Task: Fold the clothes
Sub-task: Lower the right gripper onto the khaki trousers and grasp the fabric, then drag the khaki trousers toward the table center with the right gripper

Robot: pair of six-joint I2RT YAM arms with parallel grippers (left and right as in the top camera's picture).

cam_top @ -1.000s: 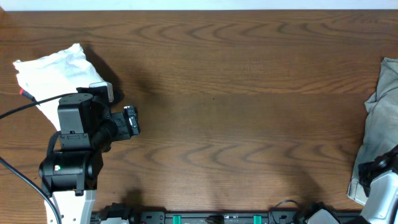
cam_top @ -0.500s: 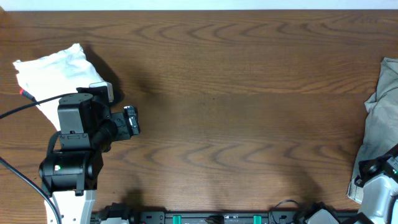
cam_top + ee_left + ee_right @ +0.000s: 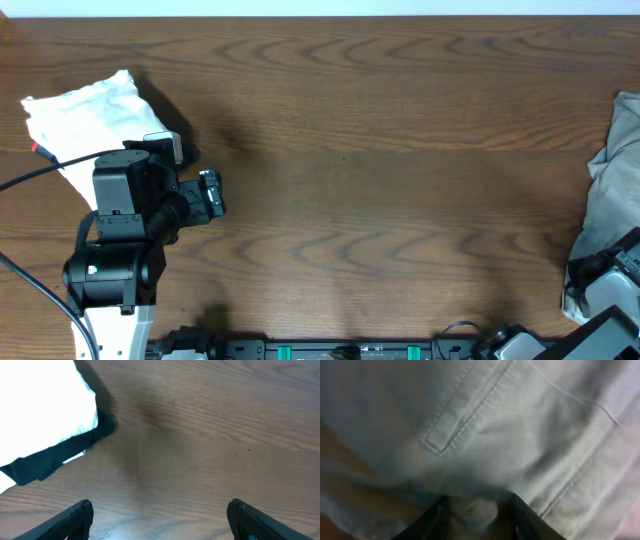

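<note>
The greyish olive-khaki garment point(image 3: 610, 180) lies bunched at the table's right edge, partly out of frame. In the right wrist view it point(image 3: 495, 425) fills the frame, showing a stitched pocket welt and seams. My right gripper point(image 3: 600, 272) is at the garment's near end; its fingers point(image 3: 477, 510) stand part open with a fold of the fabric between them, not pinched. My left gripper point(image 3: 212, 195) is at the left, far from the garment. In the left wrist view it point(image 3: 160, 515) is wide open and empty over bare wood.
A white folded garment point(image 3: 85, 115) lies at the far left, behind the left arm; the left wrist view shows it point(image 3: 40, 405) with a small black cloth piece point(image 3: 60, 455) at its edge. The wooden table point(image 3: 380, 150) stretches between the two arms.
The right arm has shifted slightly at the bottom right corner, by the garment's near end. The left arm and the white garment have not moved.
</note>
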